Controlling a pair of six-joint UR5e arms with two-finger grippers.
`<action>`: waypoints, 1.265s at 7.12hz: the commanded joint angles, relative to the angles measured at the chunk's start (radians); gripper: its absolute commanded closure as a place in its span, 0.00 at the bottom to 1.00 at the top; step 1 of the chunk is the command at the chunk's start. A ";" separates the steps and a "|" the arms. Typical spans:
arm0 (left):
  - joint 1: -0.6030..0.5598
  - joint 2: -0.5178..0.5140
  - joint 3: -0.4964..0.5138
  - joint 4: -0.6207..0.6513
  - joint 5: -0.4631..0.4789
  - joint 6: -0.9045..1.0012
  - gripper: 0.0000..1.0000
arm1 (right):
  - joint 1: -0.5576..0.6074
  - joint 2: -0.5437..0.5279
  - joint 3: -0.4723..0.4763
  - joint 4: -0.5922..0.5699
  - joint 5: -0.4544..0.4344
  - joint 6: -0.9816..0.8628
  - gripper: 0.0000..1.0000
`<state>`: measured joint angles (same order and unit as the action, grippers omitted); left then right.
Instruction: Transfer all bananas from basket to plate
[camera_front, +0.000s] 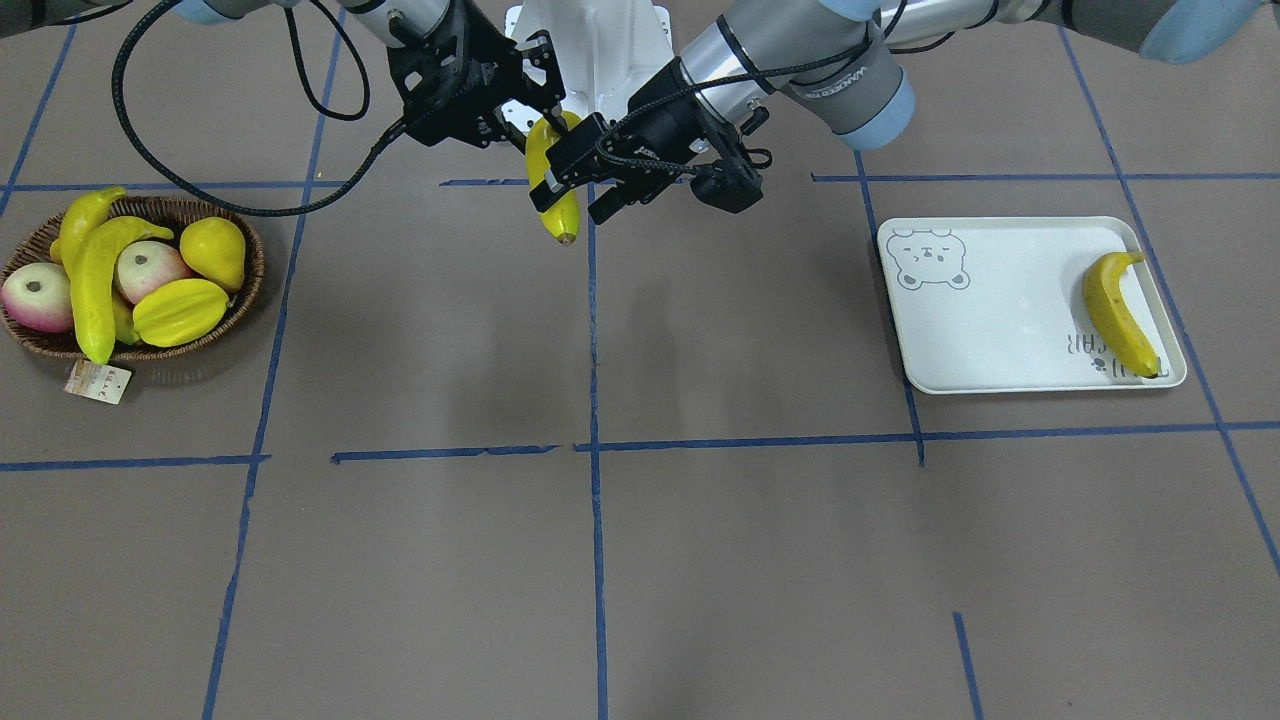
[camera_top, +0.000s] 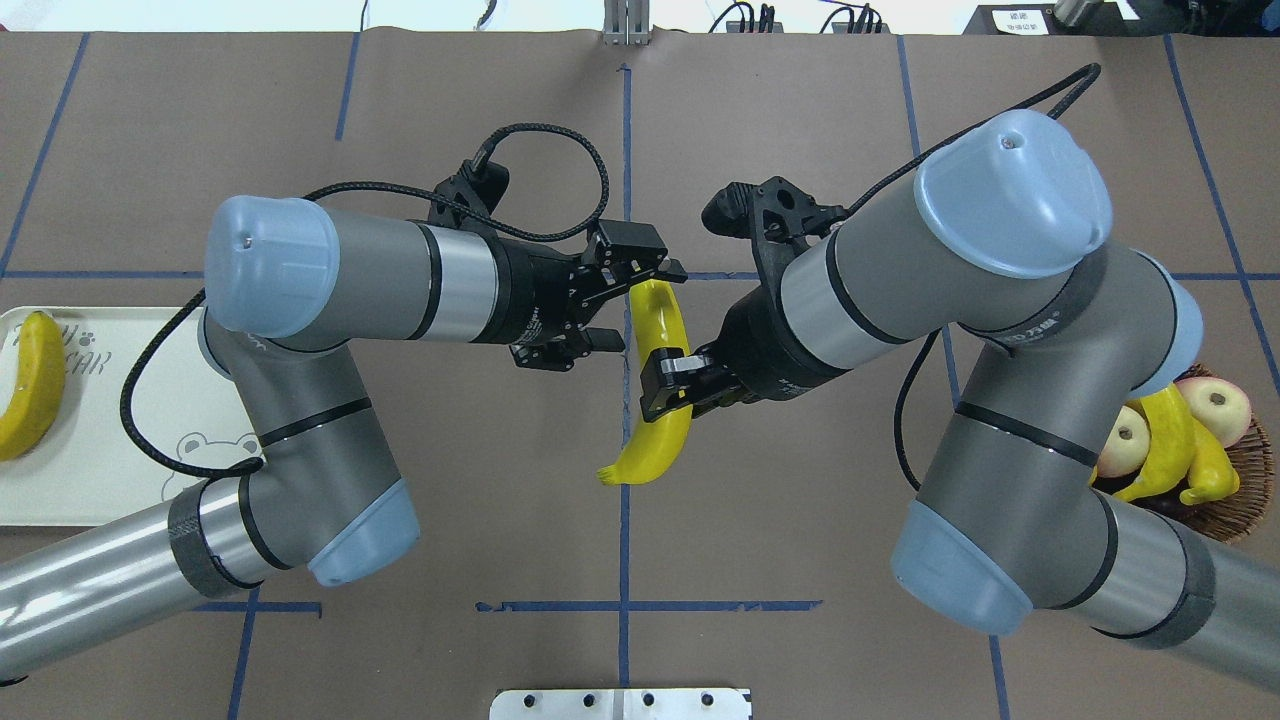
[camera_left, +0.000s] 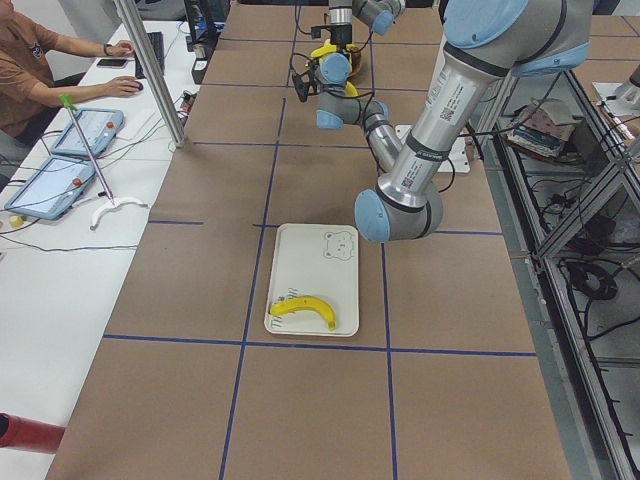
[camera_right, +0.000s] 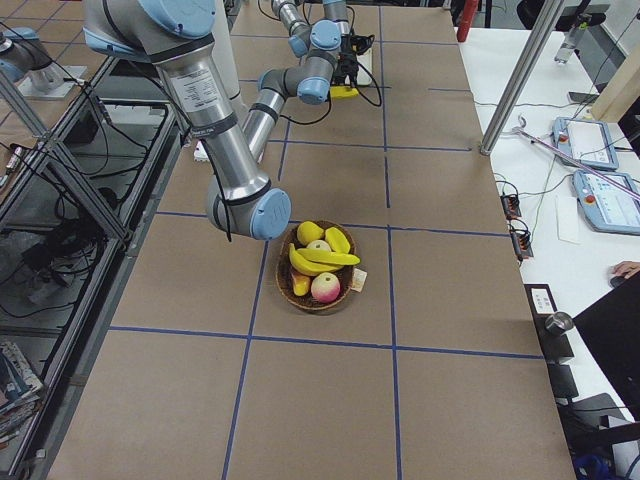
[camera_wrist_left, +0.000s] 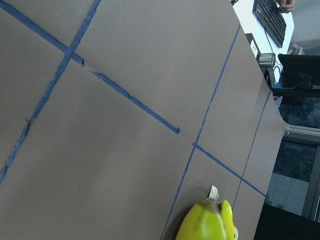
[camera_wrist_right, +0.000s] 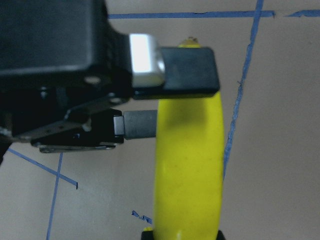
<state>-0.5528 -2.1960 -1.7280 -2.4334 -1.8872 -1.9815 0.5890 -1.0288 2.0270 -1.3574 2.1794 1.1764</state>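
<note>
Bananas (camera_front: 93, 280) 4 — 2 in basket (camera_front: 170, 350) | 1 on plate (camera_front: 1000, 320) | 1 midair, right fingers (camera_top: 662, 372) clamping it — left fingers (camera_top: 645, 255) spread

The grey right arm (camera_top: 870, 290) hides most of the dark-brown woven wicker basket (camera_top: 1245, 500) from overhead; there the view's left edge cuts the pale rectangular tray (camera_top: 100, 450); the right wrist camera shows the held bright-yellow curved banana (camera_wrist_right: 190, 165) blurred, its lower end cut off; a yellow rounded shape (camera_wrist_left: 205, 227) at the left wrist view's bottom edge cannot be identified.
</note>
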 joint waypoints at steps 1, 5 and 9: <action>0.028 -0.007 -0.001 0.001 0.005 0.000 0.15 | -0.006 0.004 -0.001 0.000 -0.007 0.000 0.99; 0.030 0.005 -0.010 -0.004 -0.001 0.021 1.00 | -0.006 0.006 -0.001 0.000 -0.003 0.002 0.56; 0.018 0.012 -0.009 0.013 -0.003 0.021 1.00 | -0.006 0.019 0.024 -0.012 -0.006 0.023 0.00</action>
<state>-0.5279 -2.1870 -1.7372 -2.4297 -1.8897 -1.9605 0.5828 -1.0104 2.0401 -1.3625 2.1748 1.1981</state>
